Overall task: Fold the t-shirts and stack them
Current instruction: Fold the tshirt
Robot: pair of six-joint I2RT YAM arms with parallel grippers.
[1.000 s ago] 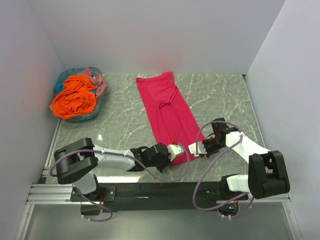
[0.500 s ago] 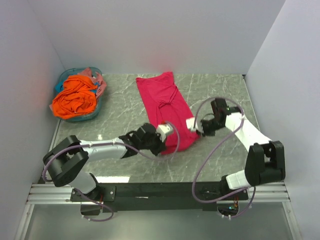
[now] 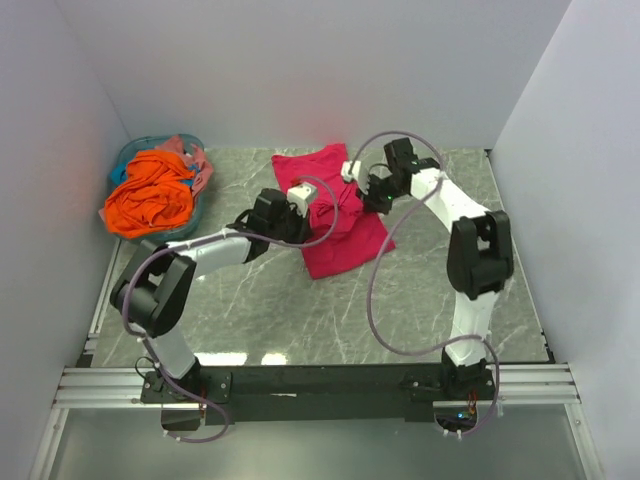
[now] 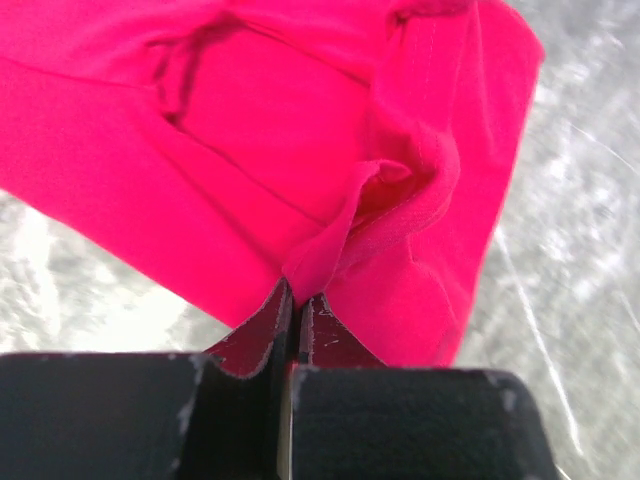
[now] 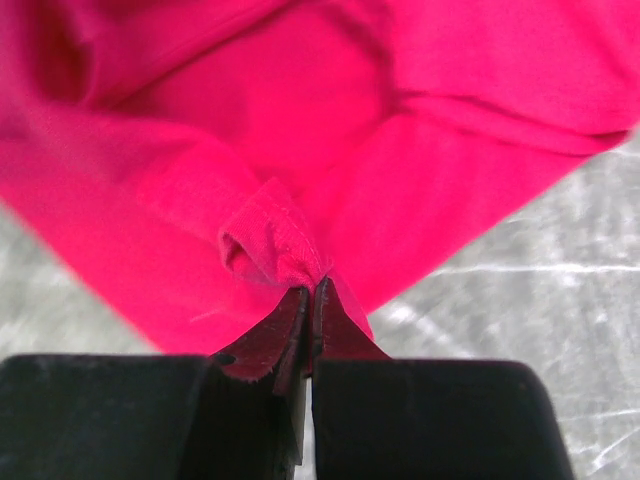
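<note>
Both hands have been carried from the near edge of the surface (image 3: 250,300) toward its far edge. The near hem of the crimson-pink t-shirt (image 3: 345,240) has been drawn up with them, so the garment is now doubled over and shorter than before.

The left hand (image 4: 297,300) is closed tight on a pinched ridge of crimson cloth at the shirt's left side. The right hand (image 5: 312,295) is likewise clamped on a small rolled fold at the right side. The shirt is spread at the middle of the far edge.

A teal basket (image 3: 125,160) is placed in the far left corner, well apart from the crimson shirt. An orange t-shirt (image 3: 150,198) is heaped in it, and a salmon-pink t-shirt (image 3: 203,178) is partly seen beneath. The left arm is stretched between the basket and the held shirt. A cable (image 3: 375,300) is looped over the right half of the surface.

Counted: at least four t-shirts, one basket, two arms.
</note>
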